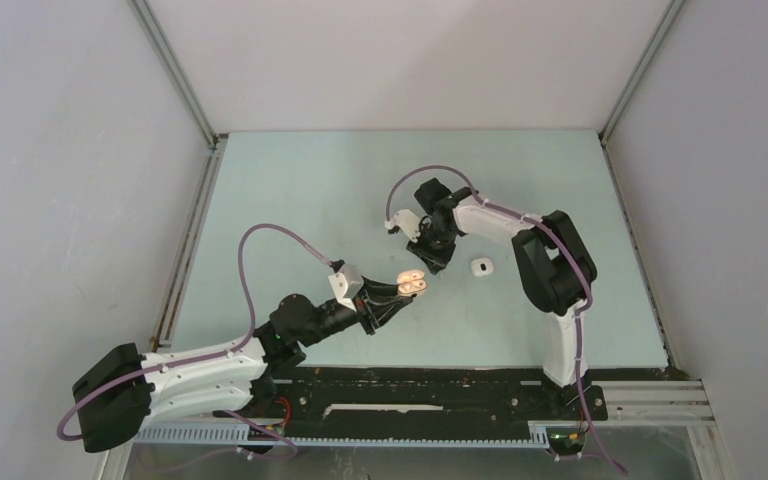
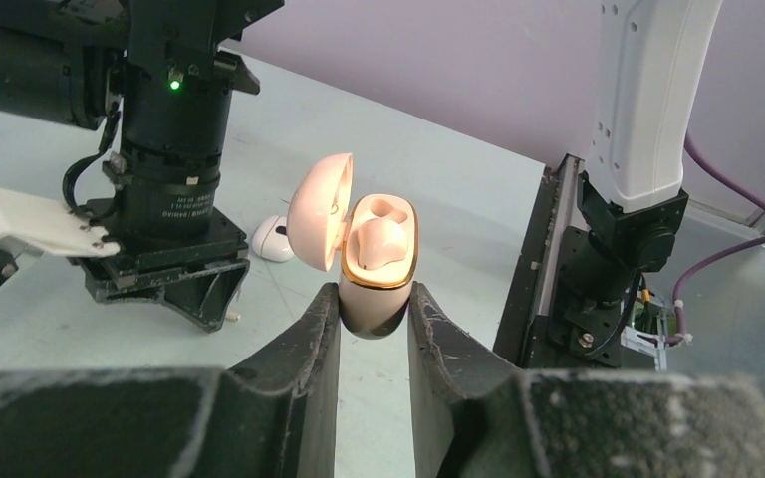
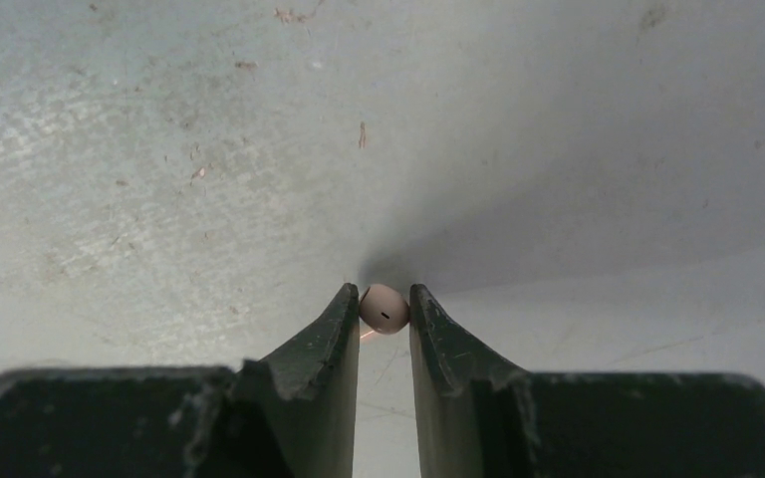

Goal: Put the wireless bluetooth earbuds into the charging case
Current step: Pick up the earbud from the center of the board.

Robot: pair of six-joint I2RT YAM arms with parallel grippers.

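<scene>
Two arms work over a pale blue-green surface (image 1: 310, 200) enclosed by plain grey walls. The left arm (image 1: 210, 365) reaches in from the near left. The left jaws are clenched on the lower body of a tan charging case (image 2: 374, 304), which they hold with its mouth facing up. Its lid (image 2: 317, 211) is swung open to the left on the hinge, and a thin gold rim runs round the mouth. One tan earbud (image 2: 379, 244) sits bedded inside the case.

The right arm (image 1: 550, 260) folds down from the near right, with its wrist turned straight down at the surface just beyond the open case. The right jaws are closed tight on a second tan earbud (image 3: 383, 307), pinched between the very tips. This bud is round, with a small dark mark on its face. It sits low against the surface, but I cannot tell whether it touches. It is near the case and apart from it.

A white rounded item (image 1: 480, 267) lies on the surface to the right of the right jaws, clear of both arms. A purple cable (image 1: 260, 240) loops above the left arm.
</scene>
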